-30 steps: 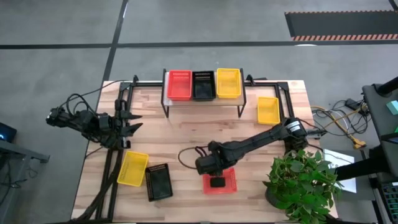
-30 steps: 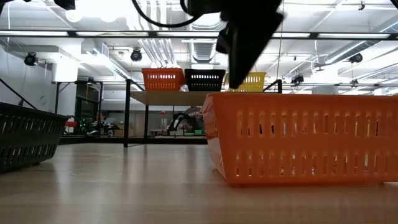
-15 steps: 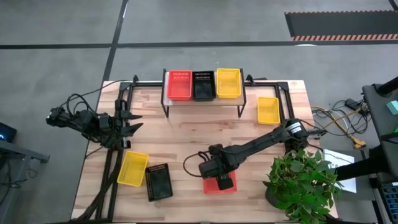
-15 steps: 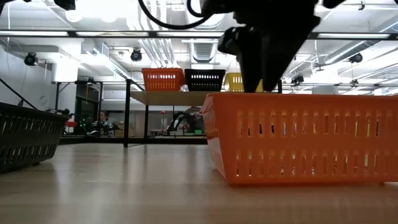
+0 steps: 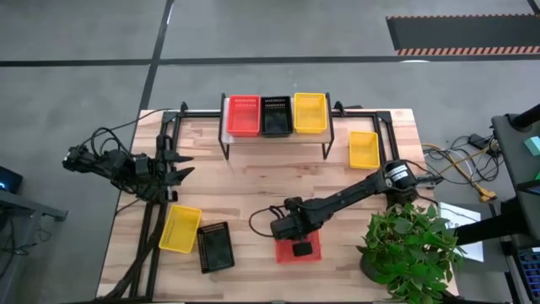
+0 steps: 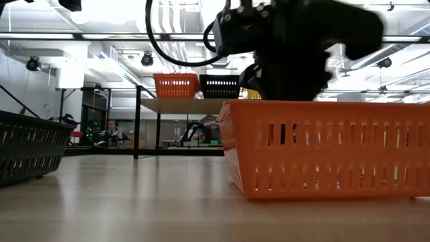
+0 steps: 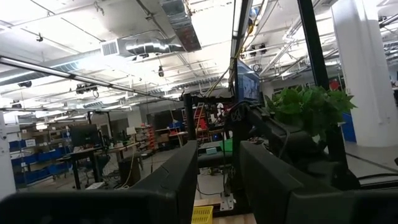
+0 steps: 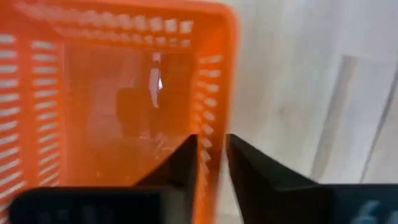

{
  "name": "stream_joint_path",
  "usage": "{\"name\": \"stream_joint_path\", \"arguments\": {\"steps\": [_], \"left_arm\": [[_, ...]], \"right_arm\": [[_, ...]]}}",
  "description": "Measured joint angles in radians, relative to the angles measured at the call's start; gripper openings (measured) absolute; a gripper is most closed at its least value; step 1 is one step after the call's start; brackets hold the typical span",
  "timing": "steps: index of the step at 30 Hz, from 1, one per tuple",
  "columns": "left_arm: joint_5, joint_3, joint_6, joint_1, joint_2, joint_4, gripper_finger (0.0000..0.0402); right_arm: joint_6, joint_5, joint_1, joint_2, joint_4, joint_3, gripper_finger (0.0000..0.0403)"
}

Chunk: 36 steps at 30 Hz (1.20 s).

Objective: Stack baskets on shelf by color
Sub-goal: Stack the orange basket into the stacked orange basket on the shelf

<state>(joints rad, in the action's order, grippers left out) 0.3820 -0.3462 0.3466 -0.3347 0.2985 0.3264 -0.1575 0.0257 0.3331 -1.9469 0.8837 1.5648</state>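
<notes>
Baskets are sitting three across on the shelf (image 5: 274,139): a red basket (image 5: 243,115), a black basket (image 5: 276,115) and a yellow basket (image 5: 310,112). A loose yellow basket (image 5: 364,149) is lying beside the shelf; another yellow one (image 5: 180,229) and a black one (image 5: 214,247) are lying near the front. A potted plant (image 5: 413,245) is standing at the right front corner. The right gripper (image 8: 211,158) is closing its fingers astride one wall of the red-orange basket (image 5: 297,246) at the front. The left gripper (image 5: 175,165) is waiting open at the left edge.
</notes>
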Motion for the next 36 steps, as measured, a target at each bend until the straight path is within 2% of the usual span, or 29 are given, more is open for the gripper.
{"name": "stream_joint_path", "arguments": {"steps": [2,3,8,12,15,17,23,27,30,36], "left_arm": [[0.000,0.000,0.000,0.000,0.000,0.000,0.0105],[0.000,0.000,0.000,0.000,0.000,0.000,0.0105],[0.000,0.000,0.000,0.000,0.000,0.003,0.0105],[0.000,0.000,0.000,0.000,0.000,0.003,0.0105],[0.000,0.001,0.000,0.000,-0.001,0.002,0.0105],[0.000,0.003,0.000,0.000,-0.001,0.002,0.0105],[0.000,0.005,0.000,0.000,-0.001,0.000,0.0105],[0.000,0.005,0.003,0.000,-0.001,0.000,0.0105],[0.000,0.005,0.009,0.000,-0.002,0.001,0.0105],[0.000,0.008,0.011,0.001,-0.007,-0.002,0.0105]], "right_arm": [[-0.001,0.001,-0.009,0.000,-0.002,0.009,0.0031],[-0.002,0.002,-0.013,0.000,-0.005,0.015,0.0021],[-0.057,0.005,-0.041,0.000,-0.010,0.083,0.0011],[-0.130,0.117,-0.074,0.002,0.001,0.189,0.0010],[-0.240,0.264,-0.103,0.008,0.041,0.290,0.0010],[-0.299,0.300,-0.134,0.011,0.101,0.380,0.0010],[-0.551,0.307,-0.260,0.012,0.249,0.657,0.0011],[-0.584,0.304,-0.361,0.014,0.290,0.789,0.0011],[-0.614,0.295,-0.439,0.032,0.206,0.784,0.0012],[-0.698,0.201,-0.594,0.019,0.087,0.784,0.0012]]}}
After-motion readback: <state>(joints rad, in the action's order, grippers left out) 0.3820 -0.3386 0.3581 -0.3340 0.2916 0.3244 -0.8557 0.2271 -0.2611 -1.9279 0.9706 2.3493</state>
